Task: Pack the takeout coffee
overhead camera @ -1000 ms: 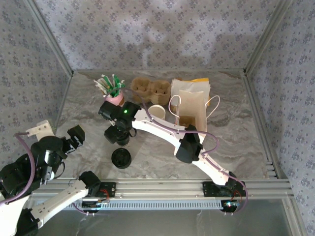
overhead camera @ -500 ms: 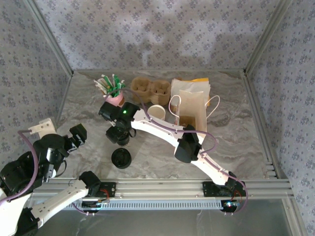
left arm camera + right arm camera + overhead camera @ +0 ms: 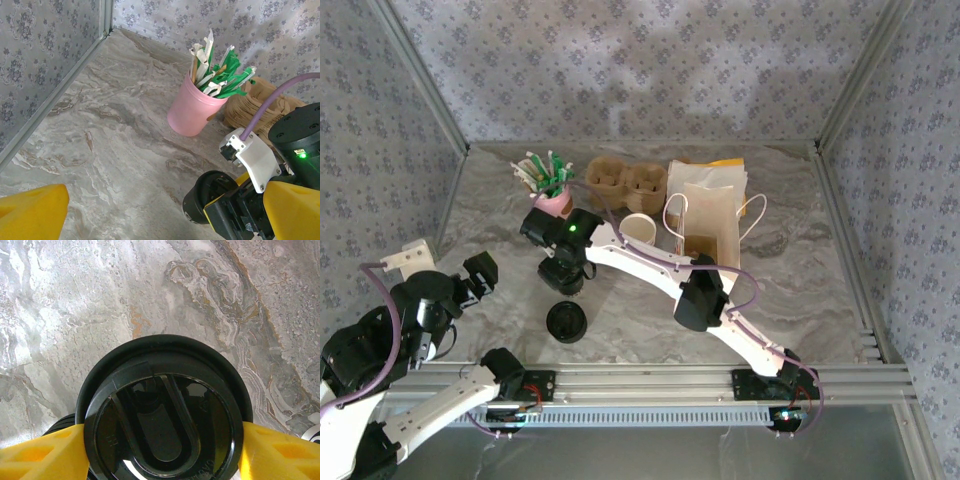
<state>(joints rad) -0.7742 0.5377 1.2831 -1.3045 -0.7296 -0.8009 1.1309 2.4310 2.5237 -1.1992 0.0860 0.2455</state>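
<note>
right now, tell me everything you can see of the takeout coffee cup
The takeout coffee stands upright on the marbled table, seen from straight above in the right wrist view. Its round black plastic lid is on: glossy, with a raised rim and a U-shaped ridge across the top. The body below is mostly hidden; the left wrist view shows a dark side. The right gripper straddles it, one yellow finger at each side of the lid's rim; whether they press it yet cannot be told.

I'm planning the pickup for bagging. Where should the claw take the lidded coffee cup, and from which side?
Take the takeout coffee by its body just under the lid, coming straight down from above. It stands upright on the table, and the round lid looks wider than the body, which should stop it slipping.
</note>
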